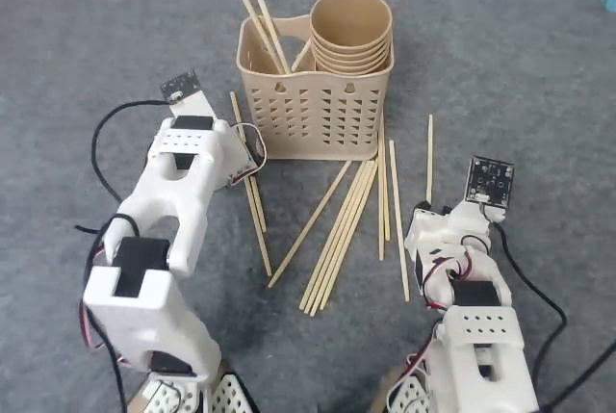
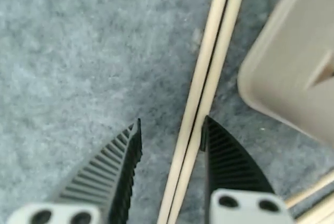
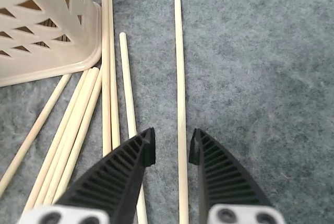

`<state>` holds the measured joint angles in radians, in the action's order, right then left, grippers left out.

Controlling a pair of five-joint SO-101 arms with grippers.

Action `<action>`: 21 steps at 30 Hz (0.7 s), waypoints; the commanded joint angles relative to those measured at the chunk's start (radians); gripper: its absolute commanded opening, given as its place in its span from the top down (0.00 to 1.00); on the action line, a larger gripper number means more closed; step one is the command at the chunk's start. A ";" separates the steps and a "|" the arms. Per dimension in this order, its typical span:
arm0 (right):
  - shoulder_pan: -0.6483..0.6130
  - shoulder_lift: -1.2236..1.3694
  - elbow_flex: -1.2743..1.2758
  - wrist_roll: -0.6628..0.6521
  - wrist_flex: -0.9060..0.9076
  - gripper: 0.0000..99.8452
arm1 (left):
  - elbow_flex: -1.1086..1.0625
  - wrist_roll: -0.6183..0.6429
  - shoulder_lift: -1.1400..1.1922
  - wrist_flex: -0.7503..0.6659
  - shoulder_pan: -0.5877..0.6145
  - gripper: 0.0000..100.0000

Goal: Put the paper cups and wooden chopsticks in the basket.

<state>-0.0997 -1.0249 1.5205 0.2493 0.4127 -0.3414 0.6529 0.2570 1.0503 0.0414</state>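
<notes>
Looking down, we see the basket (image 1: 318, 119) holding stacked cups (image 1: 351, 28), loose chopsticks (image 1: 344, 225) strewn on grey carpet (image 1: 96, 47) before it; our left wrist shows the left gripper (image 2: 172, 125) spread wide astride a pair of chopsticks (image 2: 209, 72) beside the basket, our right wrist the right gripper (image 3: 172, 132) narrowly parted around a single chopstick (image 3: 179, 67).

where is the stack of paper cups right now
In the high view the stack of paper cups stands inside the basket, in its right part, beside chopsticks leaning in its left part.
</notes>
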 commanded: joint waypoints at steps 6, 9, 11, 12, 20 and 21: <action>0.012 -0.025 -0.003 -0.014 -0.030 0.88 | -0.028 0.014 -0.009 -0.020 -0.002 0.82; 0.012 -0.025 -0.003 -0.014 -0.030 0.88 | -0.028 0.014 -0.012 -0.020 0.012 0.82; 0.012 -0.025 -0.003 -0.014 -0.028 0.88 | -0.021 0.014 -0.020 -0.020 0.026 0.82; 0.012 -0.025 -0.003 -0.014 -0.028 0.88 | -0.015 0.014 -0.028 -0.020 0.038 0.82; 0.012 -0.025 -0.003 -0.014 -0.030 0.88 | -0.010 0.009 -0.143 0.031 0.075 0.82; 0.012 -0.025 -0.003 -0.014 -0.030 0.88 | -0.010 0.009 -0.153 0.038 0.075 0.82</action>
<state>-0.0997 -1.0249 1.5205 0.2493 0.4127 -0.3721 0.6544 0.1926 1.0641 0.1151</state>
